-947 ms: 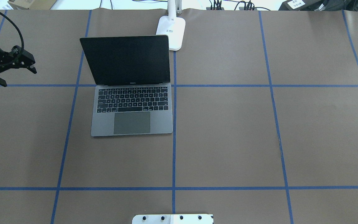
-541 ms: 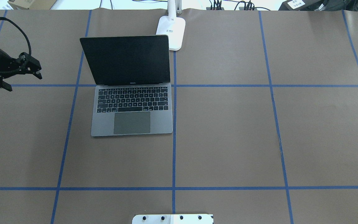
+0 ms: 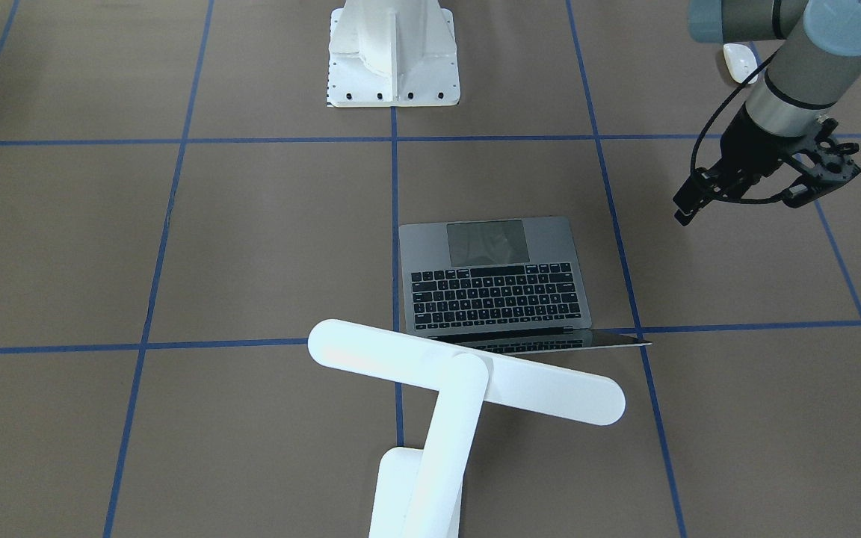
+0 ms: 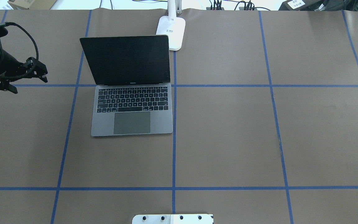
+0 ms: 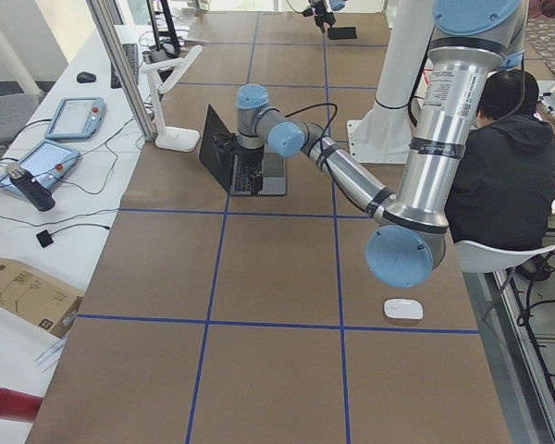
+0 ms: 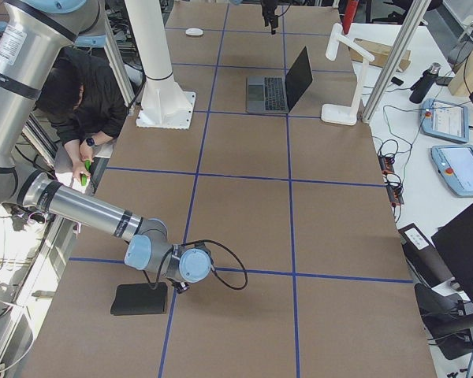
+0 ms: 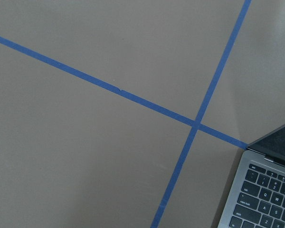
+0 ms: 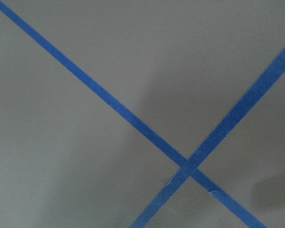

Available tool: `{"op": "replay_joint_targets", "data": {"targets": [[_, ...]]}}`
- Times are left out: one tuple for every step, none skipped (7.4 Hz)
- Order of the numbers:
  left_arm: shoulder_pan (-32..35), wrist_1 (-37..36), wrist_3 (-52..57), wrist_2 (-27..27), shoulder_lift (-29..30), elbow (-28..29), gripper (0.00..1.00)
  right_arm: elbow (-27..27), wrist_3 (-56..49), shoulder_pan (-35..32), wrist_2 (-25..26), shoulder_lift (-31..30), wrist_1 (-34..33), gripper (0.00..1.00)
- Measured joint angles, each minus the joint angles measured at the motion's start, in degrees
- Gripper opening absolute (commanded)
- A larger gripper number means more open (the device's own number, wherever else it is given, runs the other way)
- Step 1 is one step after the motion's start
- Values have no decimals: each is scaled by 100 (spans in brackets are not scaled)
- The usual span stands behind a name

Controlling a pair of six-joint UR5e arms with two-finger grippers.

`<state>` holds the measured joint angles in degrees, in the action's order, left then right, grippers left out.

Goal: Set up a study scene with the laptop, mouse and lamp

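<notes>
Left of the laptop [image 4: 132, 109], near its hinge line, the left gripper [image 4: 29, 85] hangs above the bare table with its fingers spread and nothing between them. The laptop stands open and the lamp [image 3: 468, 373] rises just behind its screen, so the piece left to place looks to be the mouse [image 5: 403, 309], which lies well apart from the laptop, further left and nearer the robot's edge. To do this well, the arm should probably swing back toward that edge with its fingers spread, come down square over the mouse's narrow sides, close gently on the glossy shell, and set it down just beside the laptop without brushing the screen. The overhead view misses the mouse altogether, while the left side view shows it whole and the front-facing view only as a sliver beside the arm. The front-facing view and both side views show the lamp's bar head behind the laptop's screen; overhead gives just the base. The left wrist view catches the laptop's corner beside a tape [image 7: 195, 124] cross, no fingers. The right gripper [image 6: 177, 285] appears only in the two side views, far from the laptop beside a black pad [image 6: 139, 299]; whether its fingers are spread, I cannot tell.
</notes>
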<state>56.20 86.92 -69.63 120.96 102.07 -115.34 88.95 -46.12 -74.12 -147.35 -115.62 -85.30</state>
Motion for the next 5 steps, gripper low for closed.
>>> {"op": "replay_joint_targets", "data": {"targets": [[-2, 0, -4, -2, 14, -3, 100, -179, -320, -65, 177, 57, -91, 100], [-10, 0, -8, -2, 29, -5, 100, -300, -645, -170, 295, 115, -287, 100], [-24, 0, -12, -3, 46, -5, 100, -349, -908, -287, 414, 190, -529, 100], [-44, 0, -14, -2, 53, -5, 100, -361, -1080, -393, 524, 276, -747, 100], [-56, 0, -15, -3, 56, -6, 100, -360, -1155, -460, 612, 422, -948, 100]]}}
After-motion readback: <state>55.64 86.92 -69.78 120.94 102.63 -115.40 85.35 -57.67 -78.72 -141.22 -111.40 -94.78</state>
